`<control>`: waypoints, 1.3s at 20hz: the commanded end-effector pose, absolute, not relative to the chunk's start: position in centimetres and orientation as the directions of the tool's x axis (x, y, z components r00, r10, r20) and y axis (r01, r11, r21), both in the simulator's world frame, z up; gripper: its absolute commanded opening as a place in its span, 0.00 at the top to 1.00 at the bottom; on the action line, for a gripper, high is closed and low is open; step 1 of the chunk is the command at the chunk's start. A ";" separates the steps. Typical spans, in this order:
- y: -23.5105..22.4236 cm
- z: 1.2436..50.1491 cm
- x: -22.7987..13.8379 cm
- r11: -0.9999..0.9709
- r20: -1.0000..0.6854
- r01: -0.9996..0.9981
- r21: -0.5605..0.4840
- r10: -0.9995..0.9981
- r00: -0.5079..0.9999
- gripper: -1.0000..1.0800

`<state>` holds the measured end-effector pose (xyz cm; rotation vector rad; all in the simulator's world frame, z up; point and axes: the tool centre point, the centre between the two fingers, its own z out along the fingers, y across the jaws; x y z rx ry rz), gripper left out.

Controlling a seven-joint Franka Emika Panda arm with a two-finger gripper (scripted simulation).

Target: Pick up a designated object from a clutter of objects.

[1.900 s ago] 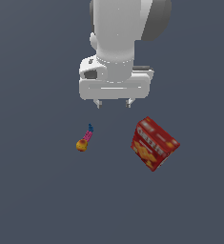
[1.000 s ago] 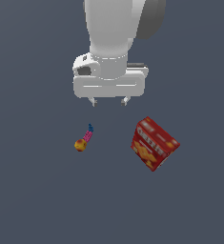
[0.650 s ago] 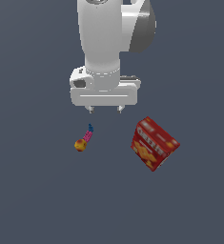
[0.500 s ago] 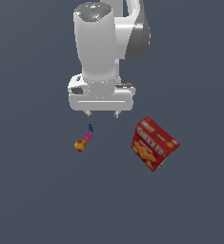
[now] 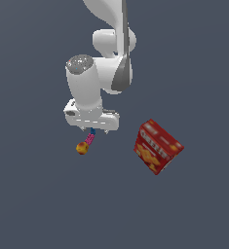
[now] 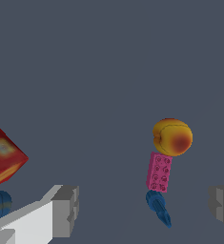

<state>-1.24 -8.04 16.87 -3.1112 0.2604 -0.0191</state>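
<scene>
The small magenta-pink studded brick lies on the dark floor between the yellow-red ball and the tiny blue piece, touching or nearly touching both. In the exterior view the brick pokes out just below the gripper body, with the ball beside it and the blue piece mostly hidden. My gripper is open and empty above the brick. In the wrist view my gripper has its fingers spread wide, with the brick and the blue piece between them.
The large red cracker box stands tilted on a corner at the exterior view's right, apart from the small things; its edge shows in the wrist view. The floor is plain dark grey.
The arm has swung toward the exterior view's left and come down, so the open gripper now stands directly over the brick group. The ball has rolled slightly left; the other objects have not moved.
</scene>
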 end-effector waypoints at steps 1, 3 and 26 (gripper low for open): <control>-9.3 14.3 -2.1 -0.978 0.008 -0.206 -0.019 -0.206 0.979 0.04; -10.3 12.5 -2.9 -0.972 0.006 -0.233 -0.017 -0.233 0.972 0.04; -13.5 5.3 -6.4 -0.943 -0.001 -0.334 0.000 -0.334 0.943 0.04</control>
